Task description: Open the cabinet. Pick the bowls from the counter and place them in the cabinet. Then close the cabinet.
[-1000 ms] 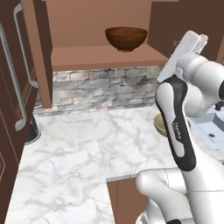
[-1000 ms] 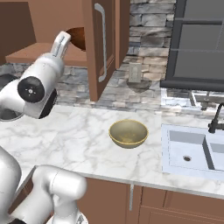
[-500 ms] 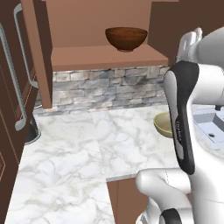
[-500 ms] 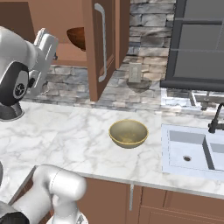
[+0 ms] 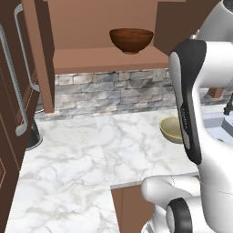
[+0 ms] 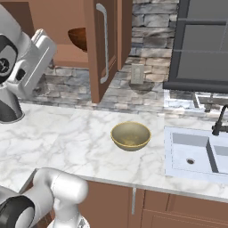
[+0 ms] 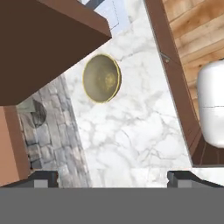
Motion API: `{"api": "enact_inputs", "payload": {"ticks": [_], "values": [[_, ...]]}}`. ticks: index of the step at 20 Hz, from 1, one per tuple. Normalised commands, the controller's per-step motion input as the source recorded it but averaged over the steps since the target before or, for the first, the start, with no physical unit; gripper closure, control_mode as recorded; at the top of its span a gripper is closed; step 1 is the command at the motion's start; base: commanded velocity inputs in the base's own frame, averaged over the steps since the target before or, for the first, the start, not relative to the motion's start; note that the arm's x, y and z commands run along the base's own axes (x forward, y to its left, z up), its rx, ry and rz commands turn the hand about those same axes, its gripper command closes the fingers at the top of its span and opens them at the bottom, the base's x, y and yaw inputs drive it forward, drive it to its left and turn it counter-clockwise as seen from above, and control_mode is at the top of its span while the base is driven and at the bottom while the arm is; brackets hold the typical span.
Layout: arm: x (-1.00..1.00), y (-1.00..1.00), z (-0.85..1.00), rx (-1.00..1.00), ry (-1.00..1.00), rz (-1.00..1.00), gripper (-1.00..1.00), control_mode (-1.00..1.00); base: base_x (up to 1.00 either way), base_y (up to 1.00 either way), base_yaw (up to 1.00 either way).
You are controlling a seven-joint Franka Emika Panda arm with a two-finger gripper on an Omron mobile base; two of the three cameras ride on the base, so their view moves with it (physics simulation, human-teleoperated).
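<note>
The cabinet [image 5: 104, 59] stands open, both doors swung out: in the left base view one door [image 5: 38, 54] hangs at about ten o'clock with its silver bar handle [image 5: 26, 50] facing left, and in the right base view the other door [image 6: 104, 44] sits at twelve o'clock, its handle [image 6: 104, 42] upright. The dark reddish-brown bowl [image 5: 131, 40] rests upright on the cabinet shelf, at one o'clock in the left base view and partly hidden behind the door at eleven o'clock in the right base view. The pale beige bowl [image 6: 130, 136] sits upright on the white marble counter [image 6: 67, 138], close to the centre of the right base view and just left of the sink [image 6: 196, 153]; in the left base view its rim peeks out at three o'clock from behind the arm. From the hand view the same bowl lies at eleven o'clock, next to the stone backsplash [image 7: 52, 131]. The gripper [image 7: 113, 177] hangs well above the counter with its two fingertips [image 7: 43, 177] spread wide at the bottom corners, holding nothing and well apart from the beige bowl. In the right base view the white hand sits at ten o'clock, in front of the open cabinet.
</note>
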Motion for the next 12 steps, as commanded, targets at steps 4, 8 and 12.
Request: {"api": "enact_inputs", "payload": {"ticks": [4, 8, 12], "values": [[-0.12, -0.03, -0.77, -0.01, 0.17, 0.0, -1.0, -1.0, 0.0, 0.0, 0.0], [-0.02, -0.02, -0.82, -0.03, 0.12, 0.0, -1.0, -1.0, 0.0, 0.0, 0.0], [0.0, 0.0, -0.87, -0.08, 0.02, 0.0, -1.0, -1.0, 0.0, 0.0, 0.0]]}}
